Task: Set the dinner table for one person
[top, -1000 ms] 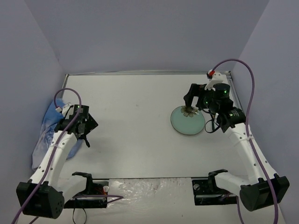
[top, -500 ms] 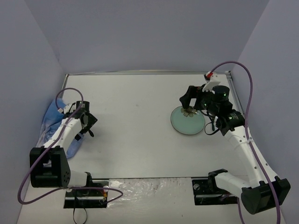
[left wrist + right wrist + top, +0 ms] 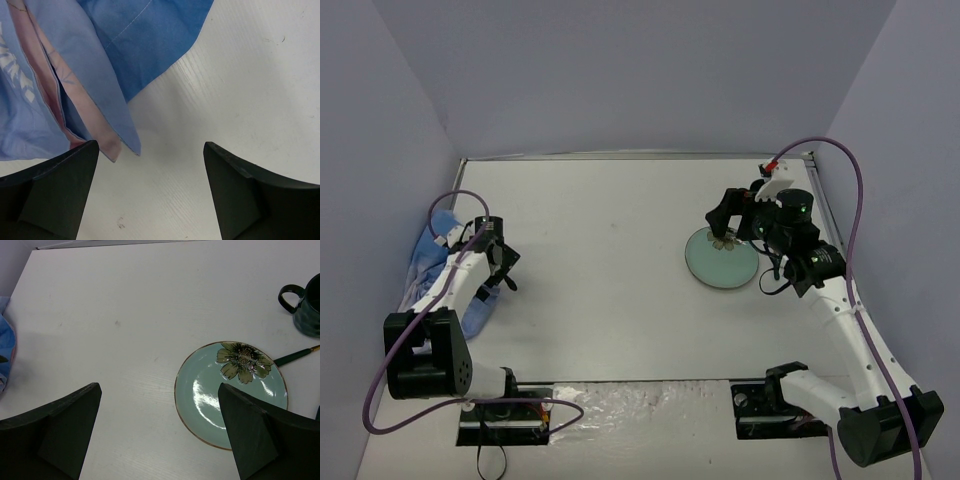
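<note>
The dinner table point(image 3: 610, 220) is a large white top. On its left edge lies a crumpled blue placemat point(image 3: 428, 262), seen close up as blue and pink folds point(image 3: 60, 75). My left gripper point(image 3: 501, 266) hangs low at the placemat's right edge. In the left wrist view that gripper point(image 3: 150, 145) is open over bare table, with a cloth corner just beside its left finger point(image 3: 55, 190). A pale green plate point(image 3: 722, 258) with a flower print lies right of centre. My right gripper point(image 3: 724, 214) is open above the plate's far edge, nothing between its fingers point(image 3: 160, 386).
In the right wrist view a dark green mug point(image 3: 306, 305) stands beyond the plate point(image 3: 232, 392), and a green-handled utensil point(image 3: 292, 356) lies beside the plate's rim. Purple walls close in the table on three sides. Arm bases and cables sit at the near edge.
The left arm has folded back and its gripper has shifted slightly toward the placemat, its jaws narrowing a little. The right gripper has drifted slightly left over the plate.
</note>
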Available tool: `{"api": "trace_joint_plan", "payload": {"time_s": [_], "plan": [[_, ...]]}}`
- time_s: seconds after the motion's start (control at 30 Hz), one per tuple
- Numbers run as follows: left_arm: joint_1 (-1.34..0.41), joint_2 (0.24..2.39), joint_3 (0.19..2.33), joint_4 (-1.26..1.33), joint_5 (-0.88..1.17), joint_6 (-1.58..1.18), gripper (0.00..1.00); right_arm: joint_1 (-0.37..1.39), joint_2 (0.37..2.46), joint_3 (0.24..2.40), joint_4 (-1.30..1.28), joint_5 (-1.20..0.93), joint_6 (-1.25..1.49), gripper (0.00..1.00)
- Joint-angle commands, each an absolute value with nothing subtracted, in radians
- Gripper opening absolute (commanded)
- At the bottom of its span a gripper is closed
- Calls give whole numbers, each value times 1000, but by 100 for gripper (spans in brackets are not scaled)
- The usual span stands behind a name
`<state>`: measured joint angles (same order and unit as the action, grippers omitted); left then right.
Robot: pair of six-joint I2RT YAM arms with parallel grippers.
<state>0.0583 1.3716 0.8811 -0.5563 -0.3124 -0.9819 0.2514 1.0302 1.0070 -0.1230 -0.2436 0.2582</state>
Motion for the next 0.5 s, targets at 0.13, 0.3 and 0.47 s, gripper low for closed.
{"api": "trace_joint_plan", "payload": {"time_s": [0.13,0.3,0.47], "plan": [[86,1397,867,-514,-327,-1011,80,259,1020,1010,-54,-247,249,100],[106,1420,851,-500,-323,-1014,79,259,1014,998,-52,-247,249,100],[122,1437,851,-494,-326,-1010,76,259,1009,996,-53,-252,247,100]]}}
